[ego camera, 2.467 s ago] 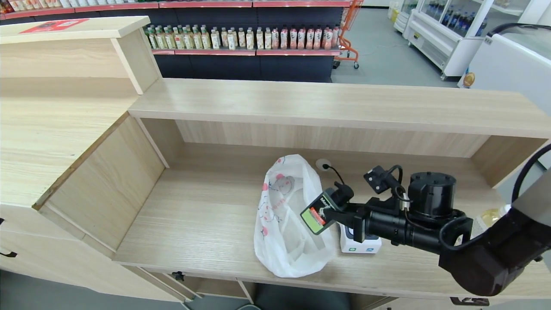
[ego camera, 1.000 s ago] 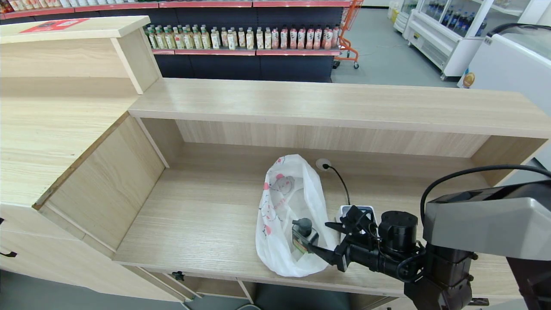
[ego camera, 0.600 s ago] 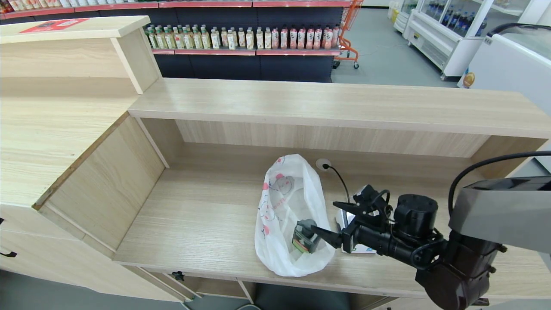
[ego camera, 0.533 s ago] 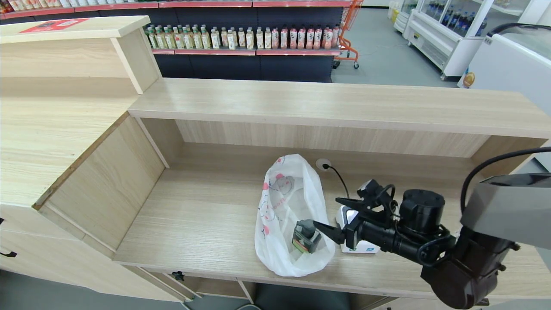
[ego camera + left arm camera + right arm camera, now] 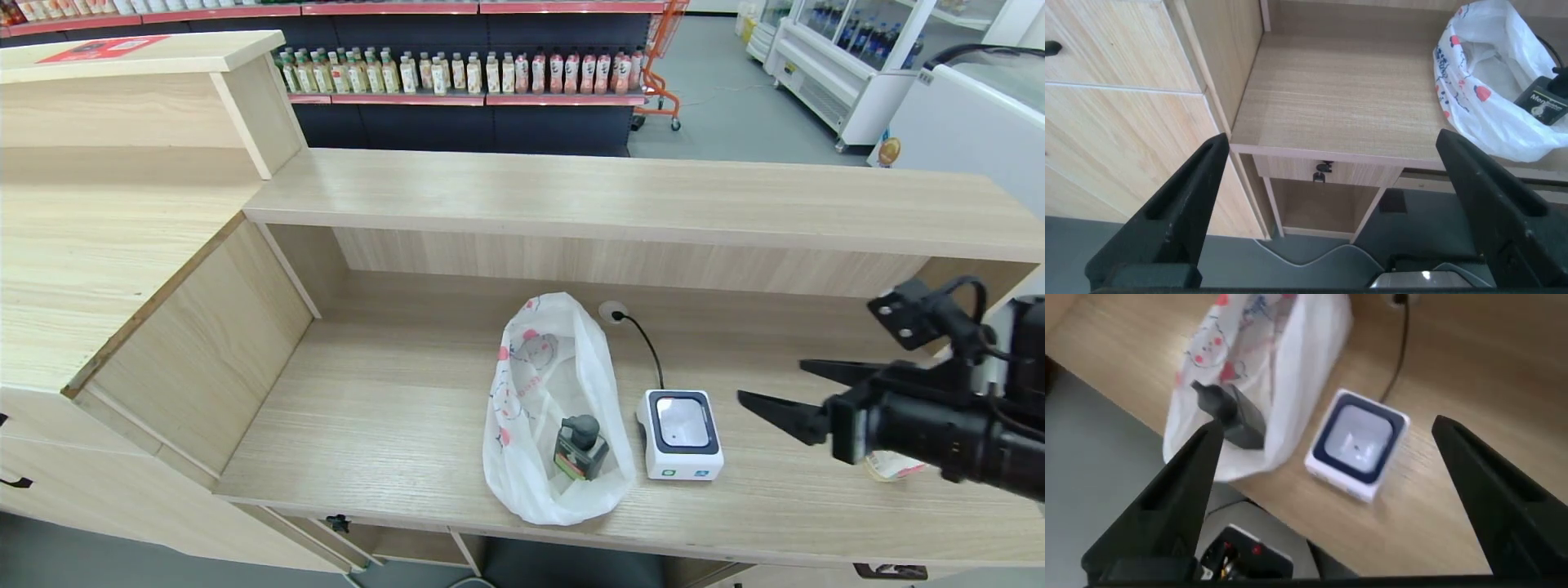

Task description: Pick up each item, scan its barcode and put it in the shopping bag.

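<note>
A white shopping bag (image 5: 531, 359) with red prints lies open on the lower counter. Inside it stands a dark pump bottle (image 5: 580, 449) with a green and red label. A white barcode scanner (image 5: 680, 433) sits just right of the bag. My right gripper (image 5: 770, 380) hovers open and empty right of the scanner, above the counter. From the right wrist, the bag (image 5: 1290, 359), bottle (image 5: 1237, 416) and scanner (image 5: 1358, 445) lie beneath that gripper (image 5: 1327, 425). My left gripper (image 5: 1331, 139) hangs open above the counter's front edge, left of the bag (image 5: 1490, 73) and bottle (image 5: 1545, 100).
A pale item (image 5: 894, 465) sits on the counter at the far right, mostly hidden behind my right arm. The scanner's black cable (image 5: 645, 347) runs to a hole at the back. A raised wooden ledge (image 5: 637, 196) runs behind, and a side wall (image 5: 204, 343) closes the left.
My right gripper carried the pump bottle down into the bag, let it go, then pulled back to the right, past the scanner. The bottle stays in the bag.
</note>
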